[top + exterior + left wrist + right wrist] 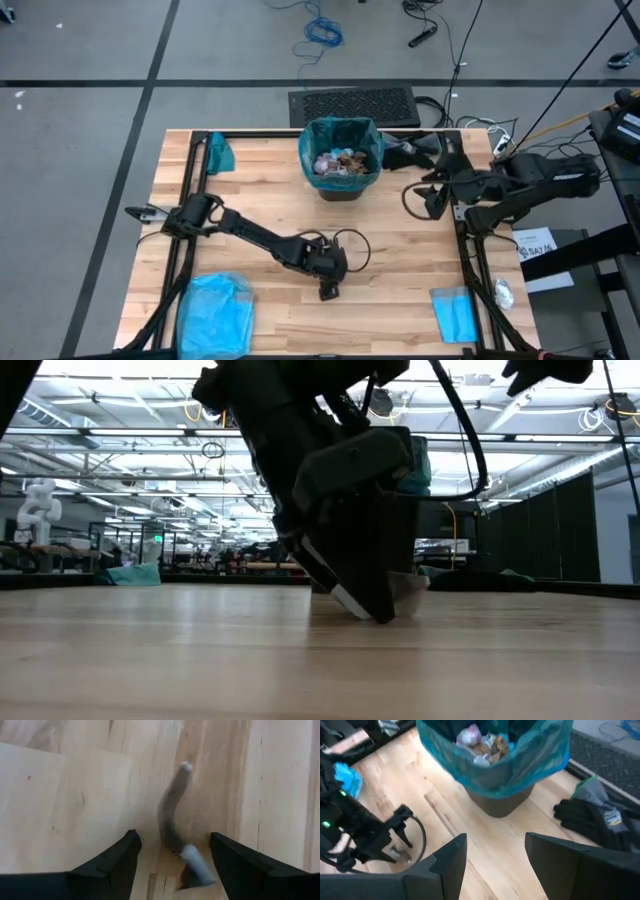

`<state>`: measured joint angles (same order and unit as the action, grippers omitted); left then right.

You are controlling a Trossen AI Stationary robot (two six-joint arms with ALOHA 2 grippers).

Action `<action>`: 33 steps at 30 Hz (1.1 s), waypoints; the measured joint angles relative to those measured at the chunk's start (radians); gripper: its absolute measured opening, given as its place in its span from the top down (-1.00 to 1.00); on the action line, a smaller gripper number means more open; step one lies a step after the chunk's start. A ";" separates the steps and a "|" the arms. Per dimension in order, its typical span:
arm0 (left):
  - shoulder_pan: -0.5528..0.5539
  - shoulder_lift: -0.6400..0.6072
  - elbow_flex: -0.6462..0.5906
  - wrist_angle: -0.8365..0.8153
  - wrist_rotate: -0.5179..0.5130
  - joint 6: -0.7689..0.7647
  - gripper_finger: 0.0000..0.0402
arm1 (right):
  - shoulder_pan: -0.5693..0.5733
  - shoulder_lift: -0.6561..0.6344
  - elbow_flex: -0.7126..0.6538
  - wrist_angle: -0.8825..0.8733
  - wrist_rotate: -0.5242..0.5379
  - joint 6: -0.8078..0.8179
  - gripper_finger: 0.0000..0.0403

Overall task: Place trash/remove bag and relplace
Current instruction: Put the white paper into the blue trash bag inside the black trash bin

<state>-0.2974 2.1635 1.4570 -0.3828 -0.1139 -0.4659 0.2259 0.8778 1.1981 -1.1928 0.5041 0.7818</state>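
- The left gripper (329, 291) is seen lowered to the wooden table (260, 200), its fingers (112, 862) spread wide; a small pale grey scrap (197, 866) lies on the boards between them, ungrasped.
- The scrap looks light and limp; it is judged that it would crumple under a pinch and is best taken across its middle, low against the wood.
- Away from this gripper, toward the table's far edge, the black bin (342, 185) stands with the teal bag (340, 135) folded over its rim and the trash (338, 160) heaped inside.
- The right gripper (437, 200) hangs just beside the bin, its fingers (445, 862) parted and holding nothing.
- The bag appears thin, crinkly and probably slippery; a hold on the gathered rim fold, not the sagging wall, is judged safest, as the film may tear or slide.
- Beyond the right gripper, black gloves (590, 822) lie on the table; pale blue plastic (212, 310) rests at the near corner behind the left gripper.
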 joint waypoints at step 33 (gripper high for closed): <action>0.059 -0.314 0.253 -0.208 -0.017 0.038 0.99 | 0.269 -0.118 -0.175 0.142 0.157 0.228 0.24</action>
<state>-0.2379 1.8497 1.7102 -0.5904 -0.1310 -0.4281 0.4946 0.7593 1.0229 -1.0510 0.6615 1.0101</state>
